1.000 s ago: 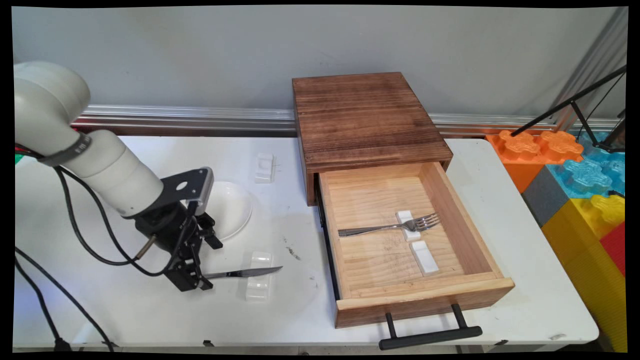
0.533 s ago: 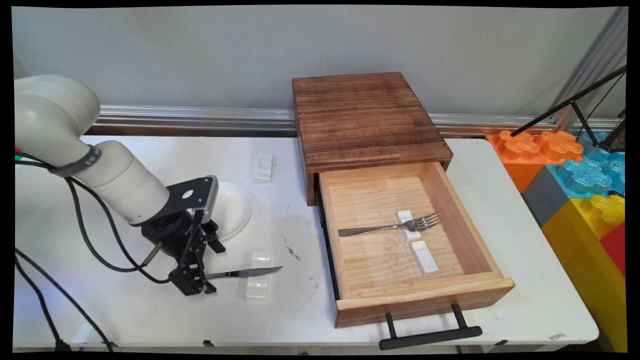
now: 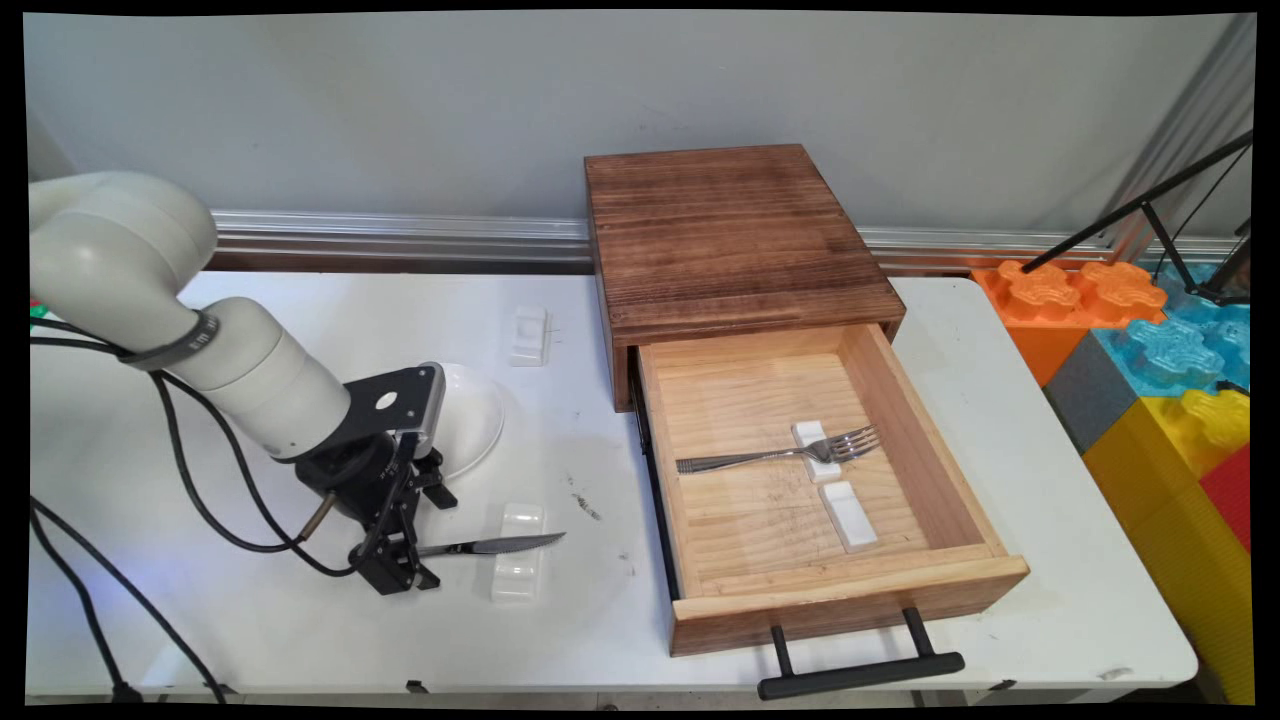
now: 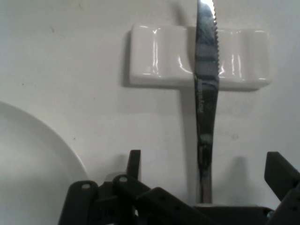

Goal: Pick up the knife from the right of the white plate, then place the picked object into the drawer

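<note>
One fork (image 3: pixel 780 456): in drawer (image 3: pixel 985 520), on rest (image 3: pixel 817 449).
Knife (image 3: pixel 487 546): on bench (image 3: pixel 600 620) rest (image 3: pixel 517 564).
Gripper (image 3: pixel 398 572): wide apart, astride handle, no grip.

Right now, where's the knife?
In the main view the knife lies on the table's left side, blade across the white rest, handle at the claw, near the white plate.

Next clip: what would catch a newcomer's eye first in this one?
Most likely the open wooden drawer, pulled out of its dark box at centre right, with a fork lying across a small white rest inside it. Next, the gripper low at front left, at the handle end of a serrated knife that lies across a white cutlery rest, with a white plate just behind.
</note>
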Available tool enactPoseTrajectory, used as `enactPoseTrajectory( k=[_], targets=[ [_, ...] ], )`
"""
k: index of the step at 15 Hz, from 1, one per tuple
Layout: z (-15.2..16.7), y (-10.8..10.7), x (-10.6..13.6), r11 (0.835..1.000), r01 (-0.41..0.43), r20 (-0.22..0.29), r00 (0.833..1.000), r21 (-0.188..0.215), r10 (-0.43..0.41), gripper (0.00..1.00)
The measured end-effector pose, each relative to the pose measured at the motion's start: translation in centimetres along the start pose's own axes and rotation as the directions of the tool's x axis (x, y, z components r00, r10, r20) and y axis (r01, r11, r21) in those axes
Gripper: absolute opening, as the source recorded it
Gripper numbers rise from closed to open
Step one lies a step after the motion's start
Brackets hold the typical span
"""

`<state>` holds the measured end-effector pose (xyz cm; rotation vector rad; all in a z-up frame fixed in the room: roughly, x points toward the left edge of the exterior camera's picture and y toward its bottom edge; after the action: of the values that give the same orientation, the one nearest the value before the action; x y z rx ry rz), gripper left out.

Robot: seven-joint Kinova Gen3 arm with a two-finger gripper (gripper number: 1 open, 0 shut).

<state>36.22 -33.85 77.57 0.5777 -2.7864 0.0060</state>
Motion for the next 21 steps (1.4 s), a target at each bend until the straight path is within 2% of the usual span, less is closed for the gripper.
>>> enactPoseTrajectory(
  k=[2, 3, 13, 21],
  targets=[
    [0.3, -0.1, 0.0, 1.000, -0.006, 0.000, 1.000, 0.004, 0.006, 1.00],
    [0.4, -0.1, 0.1, 1.000, -0.010, -0.001, 1.000, 0.005, 0.010, 0.00],
    [0.5, -0.1, 0.1, 1.000, -0.006, -0.001, 1.000, 0.004, 0.006, 0.00],
    [-2.5, 0.0, 1.2, 1.000, 0.022, 0.008, 1.000, -0.001, -0.022, 0.00]
  ],
)
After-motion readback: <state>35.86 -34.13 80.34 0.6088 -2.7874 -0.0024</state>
